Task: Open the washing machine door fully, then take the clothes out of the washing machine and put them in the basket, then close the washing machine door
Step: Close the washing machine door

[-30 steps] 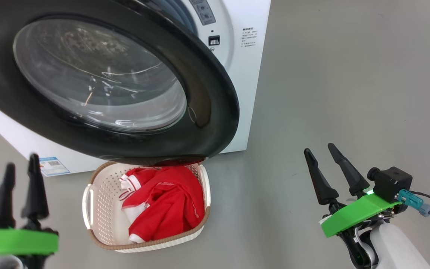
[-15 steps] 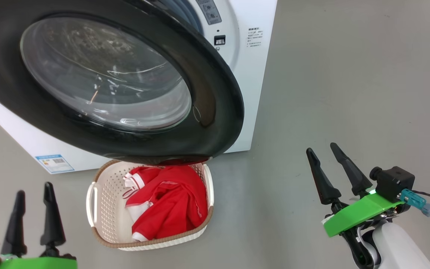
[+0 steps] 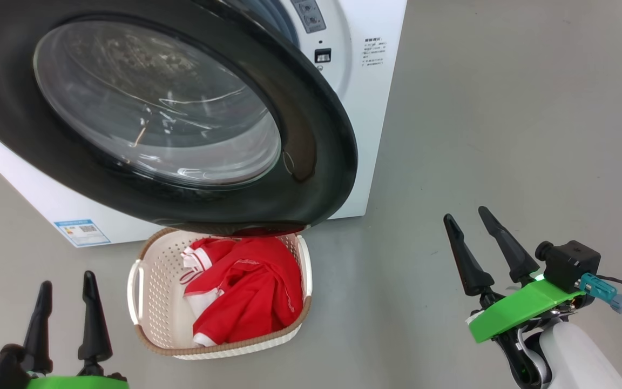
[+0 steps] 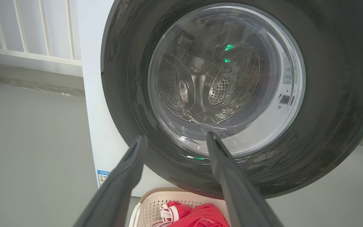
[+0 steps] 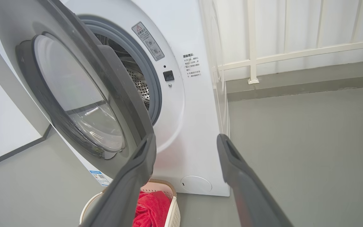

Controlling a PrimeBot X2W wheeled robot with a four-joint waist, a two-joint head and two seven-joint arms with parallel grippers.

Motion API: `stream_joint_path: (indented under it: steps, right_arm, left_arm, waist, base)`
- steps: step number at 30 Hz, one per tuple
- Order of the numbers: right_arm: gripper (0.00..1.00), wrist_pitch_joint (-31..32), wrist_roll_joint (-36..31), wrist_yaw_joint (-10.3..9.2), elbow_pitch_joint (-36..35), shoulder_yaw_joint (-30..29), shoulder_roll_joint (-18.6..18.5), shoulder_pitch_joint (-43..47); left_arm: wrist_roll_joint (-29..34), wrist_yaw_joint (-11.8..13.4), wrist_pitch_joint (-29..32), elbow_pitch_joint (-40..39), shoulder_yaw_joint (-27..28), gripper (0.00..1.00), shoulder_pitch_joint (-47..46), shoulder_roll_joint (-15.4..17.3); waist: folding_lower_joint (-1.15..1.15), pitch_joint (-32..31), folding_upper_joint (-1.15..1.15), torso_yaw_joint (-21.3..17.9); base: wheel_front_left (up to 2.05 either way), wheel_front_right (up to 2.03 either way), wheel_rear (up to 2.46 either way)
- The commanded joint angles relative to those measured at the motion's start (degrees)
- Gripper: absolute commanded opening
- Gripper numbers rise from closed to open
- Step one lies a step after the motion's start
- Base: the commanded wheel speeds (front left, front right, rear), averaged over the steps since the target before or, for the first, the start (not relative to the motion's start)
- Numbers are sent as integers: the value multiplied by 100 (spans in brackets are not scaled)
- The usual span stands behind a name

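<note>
The washing machine (image 3: 376, 108) stands with the washing machine door (image 3: 322, 162) ajar, unlatched. At the door's six o'clock, the basket (image 3: 154, 292) holds the clothes (image 3: 246, 292). The left gripper (image 3: 67, 279) has dropped back toward seven o'clock, spread wide and empty. The right gripper (image 3: 465, 213), at four o'clock, is likewise wide and empty. Only closing the door looks left to do.

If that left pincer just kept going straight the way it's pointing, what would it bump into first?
Most likely the washing machine door: the open left pincer aims at the lower part of its glass, though depth is unclear.
</note>
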Motion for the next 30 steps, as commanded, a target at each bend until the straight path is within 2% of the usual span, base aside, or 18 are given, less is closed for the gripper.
stream_joint_path:
  steps: [1,11,30]
  right_arm:
    - [100,-28,-59,16,-145,108,-22,31]
    - [100,-28,-50,16,-126,153,-38,48]
    - [100,-28,-39,16,-110,234,-57,48]
  left_arm:
    - [92,-8,-69,-153,250,100,-49,29]
    - [410,-79,-70,-216,373,100,33,-122]
    - [611,-173,-71,-233,412,100,81,-234]
  waist:
    - [0,-4,0,2]
    - [0,-45,0,14]
    - [0,-46,0,5]
  base:
    - [0,0,0]
    - [0,0,0]
    - [0,0,0]
